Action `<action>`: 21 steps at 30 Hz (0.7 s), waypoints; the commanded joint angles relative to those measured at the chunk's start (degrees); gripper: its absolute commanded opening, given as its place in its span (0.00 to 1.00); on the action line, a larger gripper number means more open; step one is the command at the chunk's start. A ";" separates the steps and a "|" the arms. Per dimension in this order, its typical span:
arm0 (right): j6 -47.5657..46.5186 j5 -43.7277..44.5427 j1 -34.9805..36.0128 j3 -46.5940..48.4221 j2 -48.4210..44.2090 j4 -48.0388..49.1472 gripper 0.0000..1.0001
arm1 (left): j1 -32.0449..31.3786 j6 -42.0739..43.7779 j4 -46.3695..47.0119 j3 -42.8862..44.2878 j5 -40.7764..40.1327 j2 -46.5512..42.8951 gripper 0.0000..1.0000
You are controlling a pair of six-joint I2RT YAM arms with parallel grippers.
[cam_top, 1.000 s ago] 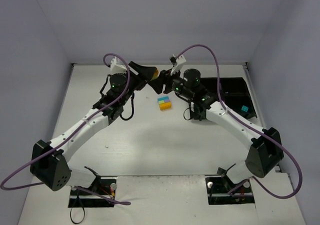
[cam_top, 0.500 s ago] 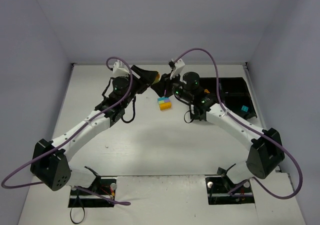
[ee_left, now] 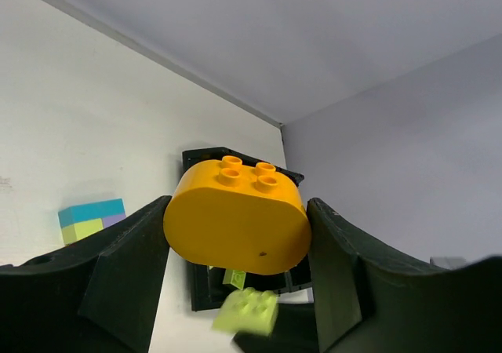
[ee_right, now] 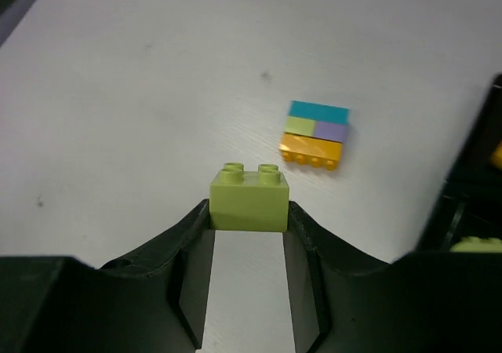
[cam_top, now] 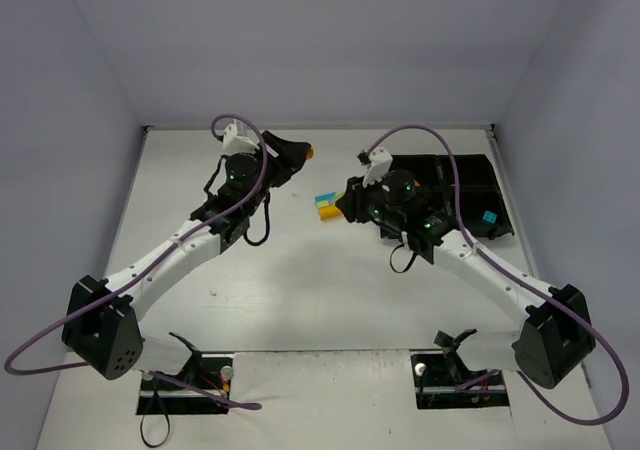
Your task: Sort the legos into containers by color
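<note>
Presently: left claw (ee_left: 235,247) part-closed, gripping a rounded orange brick (ee_left: 235,212) between its fingers; right claw (ee_right: 249,223) closed tight on a yellow-green brick (ee_right: 249,192) at its tips; a four-colour stack (ee_right: 315,134) on the table (ee_right: 118,94) just left of the right claw, tray (ee_right: 471,188) farther right.

Bare table (cam_top: 300,290) lay left and near of the brick stack (cam_top: 326,204). The right gripper (cam_top: 345,207) crowded its right side, the tray (cam_top: 465,175) farther right, the left gripper (cam_top: 300,153) beyond.
</note>
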 commanded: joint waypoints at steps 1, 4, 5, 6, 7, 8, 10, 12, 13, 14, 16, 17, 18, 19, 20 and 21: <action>0.98 8.55 -5.19 0.16 -2.96 -3.09 0.00 | 0.08 6.14 4.73 1.76 0.59 -0.92 0.00; 2.66 11.98 -11.08 -0.89 -2.96 -5.83 0.00 | 0.17 10.89 4.12 1.68 2.96 -1.27 0.00; 3.45 13.04 -12.32 -0.90 -2.18 -6.62 0.00 | 0.17 12.03 3.42 1.59 3.66 -1.36 0.00; 3.80 14.35 -14.42 -0.72 -1.65 -8.02 0.00 | 0.17 14.39 3.24 1.24 4.54 -1.62 0.00; 4.68 14.89 -15.39 -0.63 -1.03 -8.64 0.00 | 0.17 15.81 2.98 1.15 6.72 -1.71 0.00; 5.12 15.07 -16.36 -0.63 0.28 -9.08 0.00 | 0.17 17.21 2.54 1.06 8.74 -1.79 0.00; 6.09 15.07 -18.91 -0.89 1.69 -9.79 0.00 | 0.17 21.60 1.84 0.54 13.74 -2.41 0.00; 6.97 15.07 -20.06 -0.98 3.89 -9.79 0.05 | 0.17 26.07 1.66 -0.25 16.57 -3.37 0.00; 7.75 15.59 -21.11 -0.72 6.24 -10.05 0.16 | 0.17 31.06 0.70 -0.61 19.81 -3.81 0.00; 7.76 15.60 -21.12 -0.37 6.27 -10.32 0.23 | 0.08 31.11 0.69 -0.61 19.84 -3.82 0.00; 8.55 15.60 -21.99 0.24 8.11 -11.10 0.36 | 0.08 36.26 -1.94 0.27 22.55 -3.82 0.00; 8.64 15.60 -22.17 0.94 8.38 -11.28 0.44 | 0.08 37.95 -3.60 0.53 23.17 -3.82 0.00; 8.64 14.99 -22.17 1.21 8.46 -11.37 0.48 | 0.08 39.80 -4.05 0.88 24.83 -3.82 0.00; 8.47 14.20 -22.08 1.56 8.12 -11.37 0.52 | 0.08 43.47 -4.49 0.80 25.63 -3.90 0.00; 8.03 13.58 -22.00 1.83 7.77 -11.37 0.57 | -0.01 45.25 -5.10 0.80 26.34 -3.91 0.00; 7.85 13.05 -22.00 2.61 6.72 -11.37 0.58 | -0.01 46.92 -5.20 0.71 27.13 -3.99 0.00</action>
